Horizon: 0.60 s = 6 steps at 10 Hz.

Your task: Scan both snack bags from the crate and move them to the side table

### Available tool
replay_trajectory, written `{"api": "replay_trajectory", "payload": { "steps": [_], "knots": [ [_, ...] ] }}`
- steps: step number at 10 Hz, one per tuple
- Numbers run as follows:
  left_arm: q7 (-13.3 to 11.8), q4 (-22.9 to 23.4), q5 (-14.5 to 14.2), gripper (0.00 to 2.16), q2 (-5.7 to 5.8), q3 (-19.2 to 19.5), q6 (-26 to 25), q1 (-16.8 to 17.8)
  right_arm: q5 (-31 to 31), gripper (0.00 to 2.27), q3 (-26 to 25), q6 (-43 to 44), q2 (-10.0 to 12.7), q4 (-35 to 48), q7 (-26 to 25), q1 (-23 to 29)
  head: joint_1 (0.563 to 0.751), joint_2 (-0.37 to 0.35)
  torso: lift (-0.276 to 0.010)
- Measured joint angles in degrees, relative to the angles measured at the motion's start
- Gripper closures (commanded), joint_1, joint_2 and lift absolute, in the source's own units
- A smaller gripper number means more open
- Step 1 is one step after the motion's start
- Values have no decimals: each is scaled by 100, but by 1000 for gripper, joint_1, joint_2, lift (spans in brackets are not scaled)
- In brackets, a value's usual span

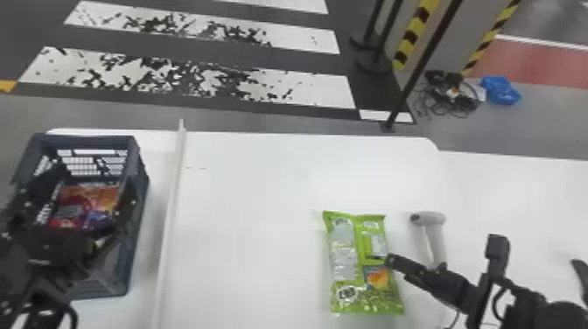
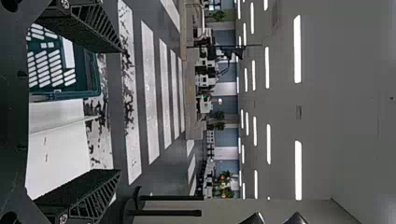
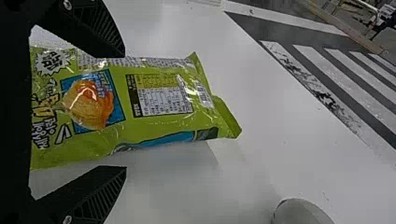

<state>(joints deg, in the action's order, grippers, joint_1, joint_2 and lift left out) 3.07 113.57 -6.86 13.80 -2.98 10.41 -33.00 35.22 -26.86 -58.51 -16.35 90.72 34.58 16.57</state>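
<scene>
Left side of frame: dark crate (image 1: 87,140), colourful packets (image 1: 98,197) inside. Left gripper (image 1: 91,188) overlaps it in view, released, fingers spread. Lower right of centre: green snack bag (image 1: 350,262), lying on white table (image 1: 245,227). At its right edge, right gripper (image 1: 415,267), released, fingers parted. Pale handheld scanner (image 1: 433,232) just beyond.

Head: down on table (image 1: 245,183); left wrist: level, past crate (image 2: 65,94) — right wrist: near bag (image 3: 163,126), shared with head.
</scene>
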Motion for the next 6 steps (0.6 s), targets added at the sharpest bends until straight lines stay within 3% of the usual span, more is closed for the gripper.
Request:
{"api": "replay_trajectory", "payload": {
  "steps": [6],
  "knots": [
    [0,-3,0,70,9,13,1,-18,-441,63,483,576,-169,-477,225,-309,695,-157,-29]
  ]
}}
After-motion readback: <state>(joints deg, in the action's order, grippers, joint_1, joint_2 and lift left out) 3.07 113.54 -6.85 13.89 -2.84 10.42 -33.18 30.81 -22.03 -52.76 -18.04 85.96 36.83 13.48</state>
